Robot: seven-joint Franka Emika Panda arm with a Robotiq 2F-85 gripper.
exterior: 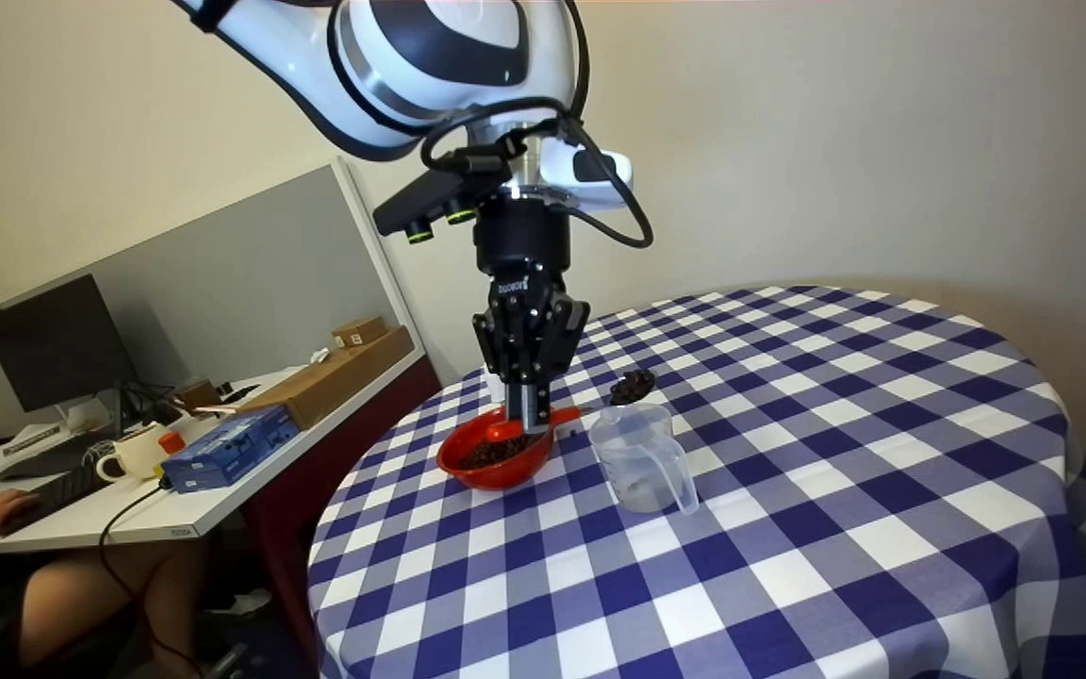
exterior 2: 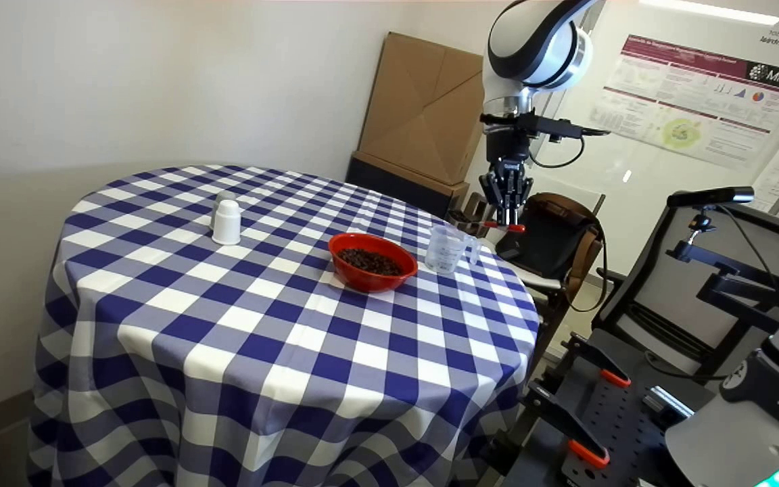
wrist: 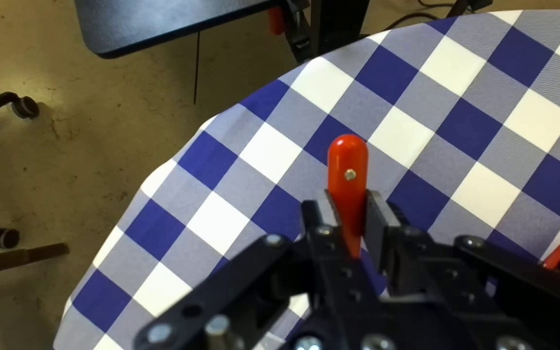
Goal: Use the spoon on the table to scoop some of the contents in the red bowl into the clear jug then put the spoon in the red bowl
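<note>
My gripper [exterior: 529, 424] is shut on the red handle of the spoon [exterior 2: 514, 228], which it holds in the air, roughly level. The handle's end sticks up between the fingers [wrist: 345, 209] in the wrist view. The spoon's head is heaped with dark bean-like pieces and is at the jug's top in both exterior views. The clear jug [exterior: 642, 462] stands upright on the checked table [exterior: 788, 556]; I cannot tell what is inside. The red bowl [exterior 2: 370, 281] stands beside the jug, holding more dark pieces. Its rim [wrist: 559, 250] shows at the wrist view's right edge.
A white shaker [exterior 2: 227, 224] stands on the table past the bowl, with a greyish one partly behind it. A cluttered desk [exterior: 194, 509] with a monitor stands beside the table. A chair with a bag [exterior 2: 545, 237] is behind the jug in an exterior view.
</note>
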